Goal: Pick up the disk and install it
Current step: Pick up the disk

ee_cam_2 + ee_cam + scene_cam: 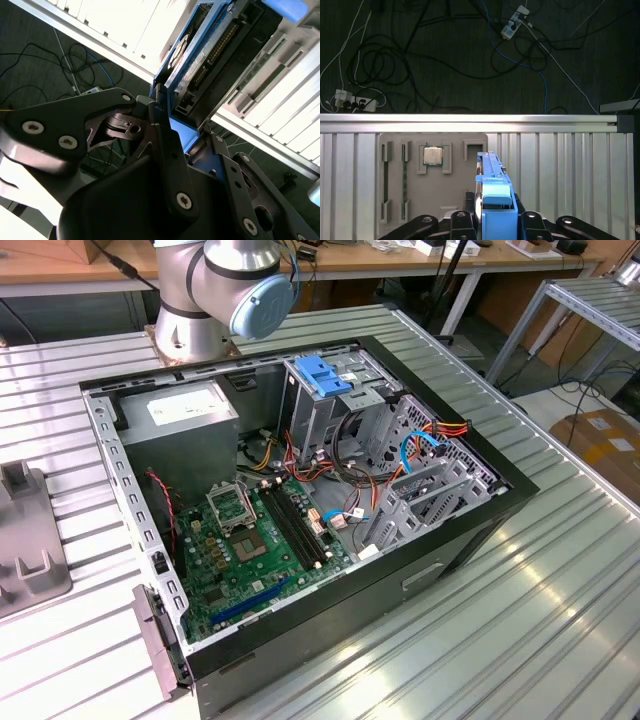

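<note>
Disk clamped edge-on in the claw, clenched tight on its blue rails, held over the ribbed table.

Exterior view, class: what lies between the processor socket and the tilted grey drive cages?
Long black memory slots, then a tangle of loose cables, as the exterior view shows.

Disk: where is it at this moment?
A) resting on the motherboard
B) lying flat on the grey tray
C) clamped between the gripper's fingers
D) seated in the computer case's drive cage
C: in the first wrist view the disk stands edge-on, clamped by the gripper.
</note>
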Robot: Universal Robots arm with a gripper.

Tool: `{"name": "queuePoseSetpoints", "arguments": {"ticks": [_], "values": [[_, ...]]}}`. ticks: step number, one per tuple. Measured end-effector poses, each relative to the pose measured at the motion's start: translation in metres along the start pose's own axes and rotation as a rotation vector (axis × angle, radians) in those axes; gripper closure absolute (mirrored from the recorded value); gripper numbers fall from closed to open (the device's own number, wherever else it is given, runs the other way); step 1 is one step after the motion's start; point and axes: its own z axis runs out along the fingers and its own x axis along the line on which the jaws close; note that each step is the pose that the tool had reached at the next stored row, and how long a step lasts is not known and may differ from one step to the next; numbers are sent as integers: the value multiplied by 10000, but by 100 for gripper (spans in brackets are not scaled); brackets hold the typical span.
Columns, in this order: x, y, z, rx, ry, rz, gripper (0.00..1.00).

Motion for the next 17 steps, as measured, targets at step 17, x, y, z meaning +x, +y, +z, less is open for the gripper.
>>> {"name": "queuePoseSetpoints", "arguments": {"ticks": [17], "values": [[-5, 2, -48, 1, 0, 0, 63]]}}
